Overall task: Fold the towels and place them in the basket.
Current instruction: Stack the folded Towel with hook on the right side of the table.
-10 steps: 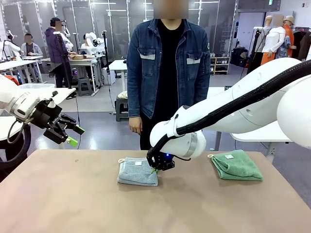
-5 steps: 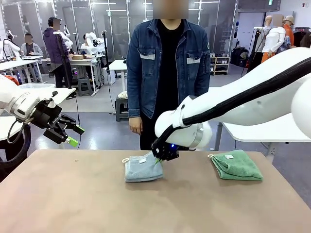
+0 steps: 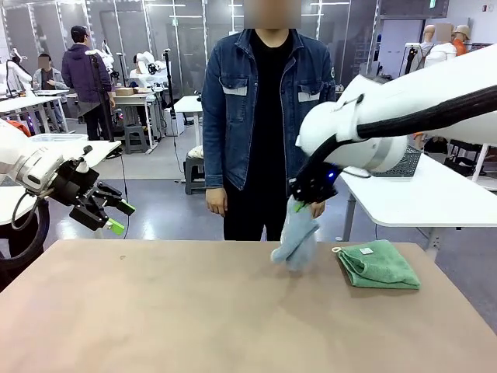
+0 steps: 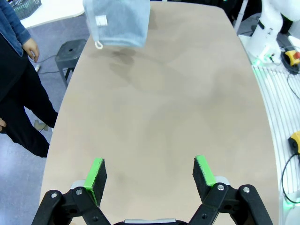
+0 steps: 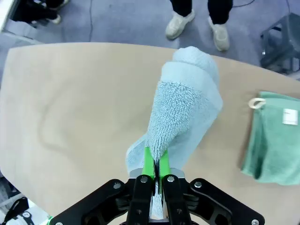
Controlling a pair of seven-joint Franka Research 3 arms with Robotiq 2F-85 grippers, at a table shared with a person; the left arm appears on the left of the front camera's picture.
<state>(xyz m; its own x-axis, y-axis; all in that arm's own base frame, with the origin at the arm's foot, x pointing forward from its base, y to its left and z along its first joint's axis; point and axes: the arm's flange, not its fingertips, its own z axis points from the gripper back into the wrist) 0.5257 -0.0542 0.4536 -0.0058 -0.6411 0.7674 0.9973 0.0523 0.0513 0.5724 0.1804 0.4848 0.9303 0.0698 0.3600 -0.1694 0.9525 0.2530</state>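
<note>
My right gripper (image 3: 299, 203), clenched on the blue-grey towel (image 3: 297, 237), hangs it lengthwise near the tabletop's (image 3: 155, 311) far edge; my left gripper (image 3: 109, 214) stands released, well apart.

Bright, even overhead light; soft shadows; wrist views bulge at edges.

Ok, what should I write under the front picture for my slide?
The right gripper lifts the folded blue towel off the table, beside the green towel.

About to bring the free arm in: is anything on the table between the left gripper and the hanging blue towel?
Nothing visible: bare table lies between the open left gripper and the blue towel hanging from the right gripper.
</note>
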